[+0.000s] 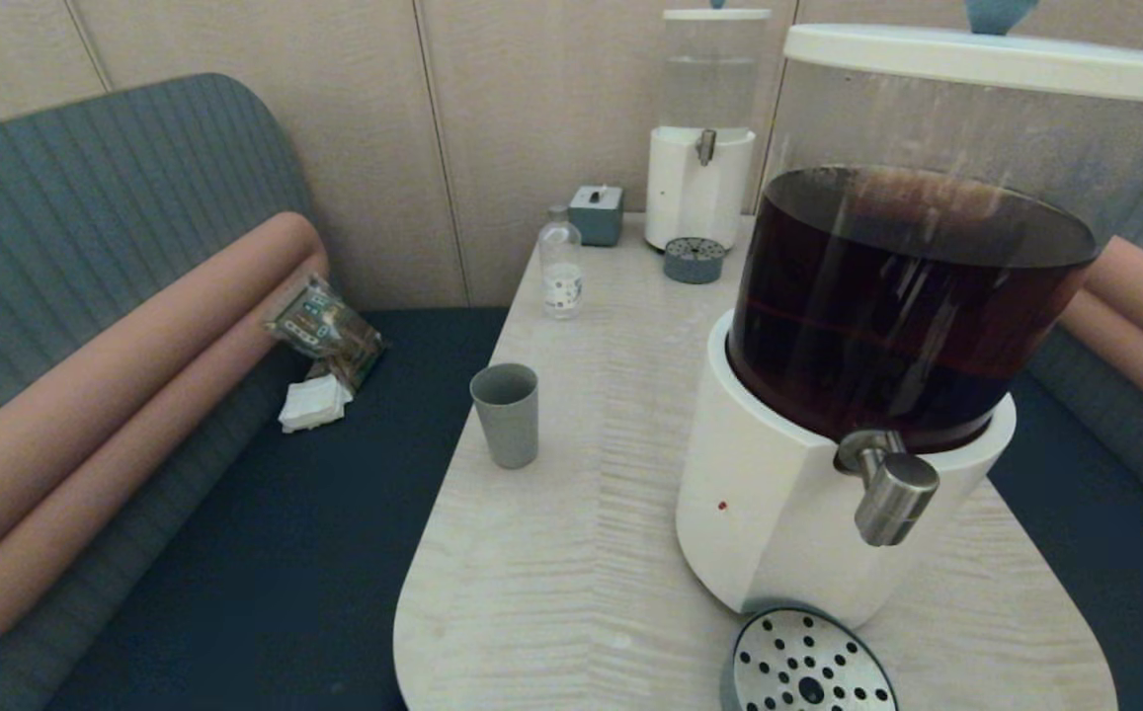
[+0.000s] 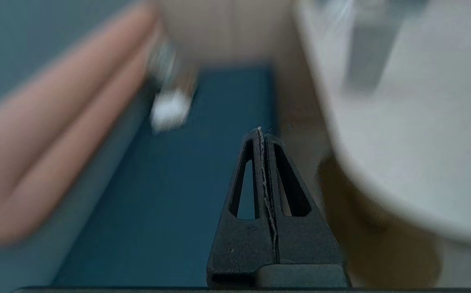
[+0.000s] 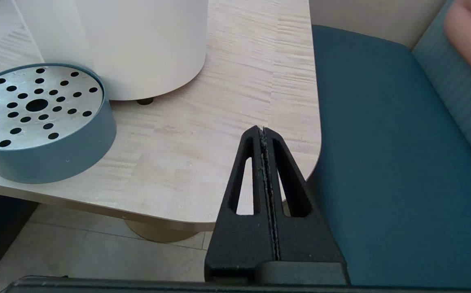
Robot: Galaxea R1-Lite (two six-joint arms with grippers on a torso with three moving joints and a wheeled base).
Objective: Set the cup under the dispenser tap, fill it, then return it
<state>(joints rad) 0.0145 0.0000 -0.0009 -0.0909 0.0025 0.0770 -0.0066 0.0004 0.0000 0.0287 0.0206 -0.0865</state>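
The grey-green cup stands upright near the table's left edge, well left of the large dispenser. That dispenser's brushed-steel tap juts out over a round perforated drip tray. Neither arm shows in the head view. My left gripper is shut and empty, hanging over the blue seat beside the table's left edge, with the cup a blurred shape on the tabletop beyond. My right gripper is shut and empty, off the table's front right corner, with the drip tray nearby.
A small clear bottle, a grey box and a small clear-liquid dispenser with its own tray stand at the table's far end. A snack packet and white napkin lie on the left bench.
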